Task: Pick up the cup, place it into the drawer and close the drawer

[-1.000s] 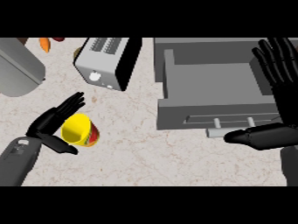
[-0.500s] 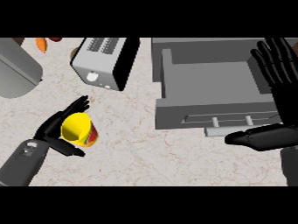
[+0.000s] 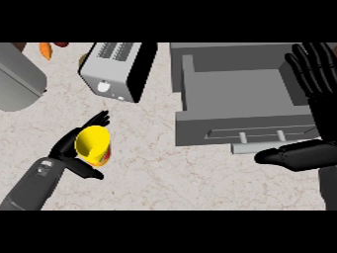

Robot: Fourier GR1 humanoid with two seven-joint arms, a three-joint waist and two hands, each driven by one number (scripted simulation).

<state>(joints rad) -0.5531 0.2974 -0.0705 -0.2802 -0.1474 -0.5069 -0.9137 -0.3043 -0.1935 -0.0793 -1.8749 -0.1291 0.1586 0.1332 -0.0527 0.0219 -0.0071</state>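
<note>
Cup-wise, I start from my speckled pale stone bench [image 3: 149, 173], the biggest thing here. On it the grey open drawer [image 3: 236, 94] stands pulled out, beside a silver and black toaster [image 3: 116, 69]. My right hand [image 3: 324, 113] rests flat-fingered and released at the drawer's right. My left hand [image 3: 72, 153] is open round the small yellow cup [image 3: 92, 143], left of the drawer.

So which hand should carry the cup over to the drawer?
Left. The left hand is already at the yellow cup, so it can likely lift it across to the open drawer. The right hand is open, at the drawer's right side.
</note>
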